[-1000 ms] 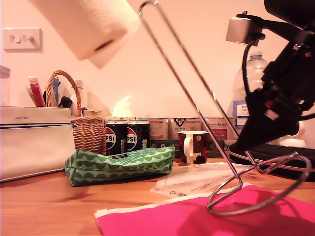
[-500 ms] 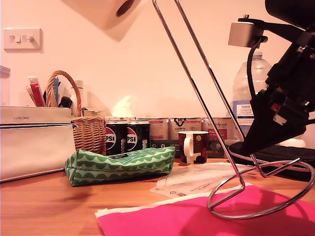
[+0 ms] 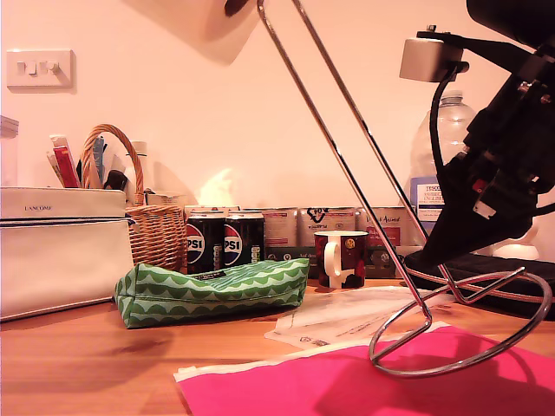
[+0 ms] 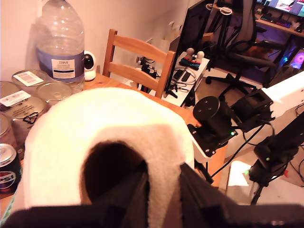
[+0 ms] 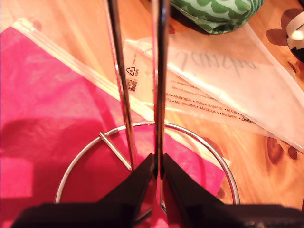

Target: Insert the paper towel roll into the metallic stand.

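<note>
Presently: my first gripper is clamped on the paper towel roll, one finger inside the dark core and the other outside the wall of paper. That pinch through the wall probably leaves the core free, so the roll can be threaded over the wire. In the exterior view only a sliver of the roll shows at the top edge, its core mouth right beside the tip of the stand's loop.

My second gripper is closed on the metallic stand, fingers squeezed on one upright wire low down, just above the ring base. The stand is tipped: the loop leans toward the exterior view's left and the far side of the ring is lifted off the pink sheet. Likely held tilted so the loop's tip points at the roll's core.

Writing legible:
- "LANCOME" on the white case
- "PSI" on the dark cans, a Pepsi roundel
- city names, "MONTREAL PARIS BUDAPEST BARCELONA BUCURESTI", on the clear plastic bag ahead of my second gripper
- "TESCO" on the water bottle label

Judgement: alignment stage, roll not yet on the loop
</note>
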